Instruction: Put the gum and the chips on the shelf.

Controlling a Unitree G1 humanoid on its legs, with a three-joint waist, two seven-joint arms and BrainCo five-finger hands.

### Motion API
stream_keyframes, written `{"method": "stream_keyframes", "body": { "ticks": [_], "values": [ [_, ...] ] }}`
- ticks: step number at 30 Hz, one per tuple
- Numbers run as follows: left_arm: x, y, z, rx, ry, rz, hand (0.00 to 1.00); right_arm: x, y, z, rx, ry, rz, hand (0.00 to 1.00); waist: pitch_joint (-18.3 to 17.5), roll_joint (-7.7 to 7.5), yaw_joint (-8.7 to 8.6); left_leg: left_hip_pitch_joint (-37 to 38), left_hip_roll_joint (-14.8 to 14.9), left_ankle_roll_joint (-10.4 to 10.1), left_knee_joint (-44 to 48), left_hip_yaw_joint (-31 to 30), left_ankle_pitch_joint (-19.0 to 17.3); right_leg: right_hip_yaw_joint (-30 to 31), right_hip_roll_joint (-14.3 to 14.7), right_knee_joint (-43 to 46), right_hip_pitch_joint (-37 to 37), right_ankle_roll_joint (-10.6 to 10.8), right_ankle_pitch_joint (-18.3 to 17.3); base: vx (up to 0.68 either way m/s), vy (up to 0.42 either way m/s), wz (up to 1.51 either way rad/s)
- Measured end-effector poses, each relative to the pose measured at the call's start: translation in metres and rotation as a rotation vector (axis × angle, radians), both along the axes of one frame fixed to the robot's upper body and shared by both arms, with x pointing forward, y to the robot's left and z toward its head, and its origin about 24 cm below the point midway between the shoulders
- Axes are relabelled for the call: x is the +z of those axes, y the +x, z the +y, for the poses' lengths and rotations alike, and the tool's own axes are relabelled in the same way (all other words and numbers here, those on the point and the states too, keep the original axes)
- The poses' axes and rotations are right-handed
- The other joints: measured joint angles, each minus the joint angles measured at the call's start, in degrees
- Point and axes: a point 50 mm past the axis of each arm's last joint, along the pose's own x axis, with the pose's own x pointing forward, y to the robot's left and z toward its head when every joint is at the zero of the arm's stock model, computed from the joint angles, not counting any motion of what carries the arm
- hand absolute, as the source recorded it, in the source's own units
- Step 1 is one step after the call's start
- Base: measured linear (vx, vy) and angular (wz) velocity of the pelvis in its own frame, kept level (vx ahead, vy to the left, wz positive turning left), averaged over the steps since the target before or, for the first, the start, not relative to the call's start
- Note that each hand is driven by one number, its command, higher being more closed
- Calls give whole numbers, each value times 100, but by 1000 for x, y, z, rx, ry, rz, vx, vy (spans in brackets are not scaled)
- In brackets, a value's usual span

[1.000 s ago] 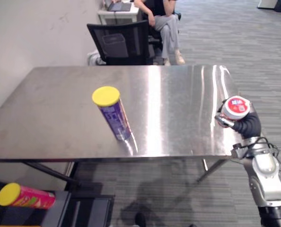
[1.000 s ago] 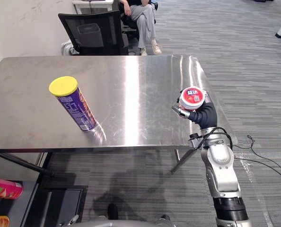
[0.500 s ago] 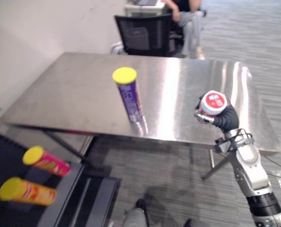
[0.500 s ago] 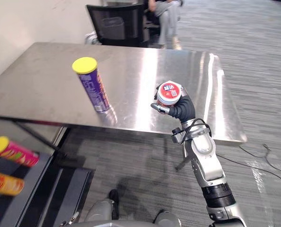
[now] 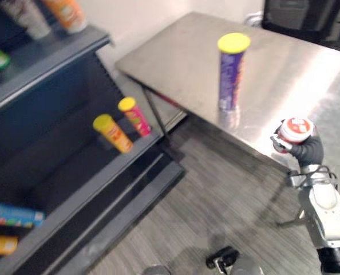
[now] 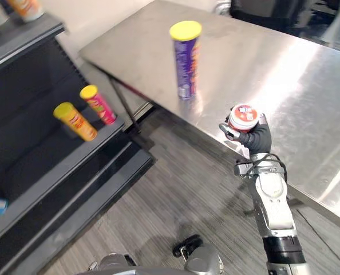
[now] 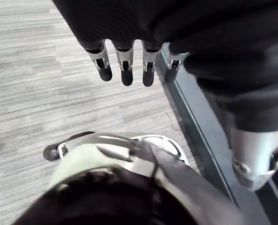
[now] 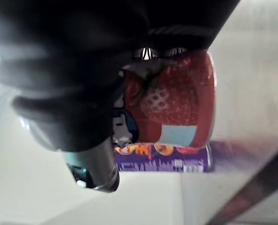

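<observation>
The right hand [image 6: 257, 137] curls round the upright gum tub [image 6: 242, 117], seemingly ready for the shelf [image 6: 44, 166]; the chips [image 6: 185, 60] wait standing on the counter [image 6: 284, 80]. The left hand [image 7: 125, 65] hangs slack, empty.

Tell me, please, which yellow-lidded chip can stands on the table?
The purple can, upright on the steel table; the yellow can and pink can are on the shelf.

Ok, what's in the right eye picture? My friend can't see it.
The right hand holds a red gum tub near the edge of a steel table. A purple chips can with a yellow lid stands on the table. A dark shelf at the left holds a yellow can and a pink can.
</observation>
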Motion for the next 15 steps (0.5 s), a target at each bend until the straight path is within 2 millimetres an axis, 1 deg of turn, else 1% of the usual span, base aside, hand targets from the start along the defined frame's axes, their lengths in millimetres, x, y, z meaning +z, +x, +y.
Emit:
{"method": "stream_keyframes", "body": {
  "ticks": [1, 2, 3, 4, 5, 6, 7, 9, 11, 12, 15],
  "values": [
    [0, 1, 0, -8, 2, -2, 0, 1, 0, -1, -8, 3, -5, 100, -6, 11, 5, 78, -82, -147, -290, 27, -95, -73, -33, 68, -39, -56, -5, -247, 198, 89],
    [1, 2, 1, -28, 7, -5, 0, 3, 0, -2, -23, 5, -17, 100, -30, 45, 28, 138, -258, -423, -842, 18, -329, -224, -120, 194, -137, -153, 33, -285, 249, 68],
    [1, 3, 4, -31, 16, -11, 0, 4, 2, -1, -26, 7, -26, 100, -13, -14, 50, 145, -429, -525, -1218, -2, -490, -347, -248, 296, -224, -251, 96, -299, 259, 60],
    [2, 2, 5, -32, 20, -9, 0, 5, 2, 1, -24, 10, -28, 100, -13, -52, 64, 138, -519, -584, -1359, -16, -535, -369, -325, 334, -264, -266, 143, -302, 242, 46],
    [2, 2, 10, -32, 32, -5, 0, 4, 3, 3, -24, 19, -32, 100, 15, -169, 109, 135, -700, -593, -1479, -47, -537, -419, -502, 349, -269, -276, 279, -274, 207, 28],
    [2, -2, 11, -29, 35, 9, 0, 4, 3, 5, -19, 25, -33, 100, 5, -202, 174, 132, -799, -545, -1465, -68, -570, -389, -587, 300, -249, -268, 463, -257, 192, 19],
    [2, -5, 10, -27, 34, 17, 0, 5, 4, 6, -16, 24, -34, 100, -1, -200, 198, 127, -835, -491, -1452, -68, -604, -345, -585, 263, -248, -251, 561, -262, 206, 7],
    [2, -11, 12, -21, 38, 30, 0, 4, 4, 10, 2, 23, -32, 100, -30, -185, 201, -53, -857, -321, -1340, -110, -728, -45, -540, 52, -378, -163, 994, -214, 210, 7],
    [2, -10, 14, -19, 42, 27, 0, 3, 5, 12, 12, 22, -24, 100, -68, -208, 205, -256, -855, -252, -1222, -141, -764, 104, -510, -69, -525, -127, 1201, -92, 159, 9],
    [3, -10, 15, -16, 42, 24, 0, 3, 5, 13, 14, 21, -21, 100, -75, -220, 207, -361, -854, -233, -1129, -156, -773, 177, -493, -142, -583, -147, 1261, -41, 138, 11],
    [3, -10, 16, -8, 43, 22, 0, 3, 6, 14, 22, 19, -14, 100, -77, -216, 210, -424, -845, -223, -1011, -168, -783, 202, -464, -240, -608, -146, 1262, 17, 86, 5]
  ]
}}
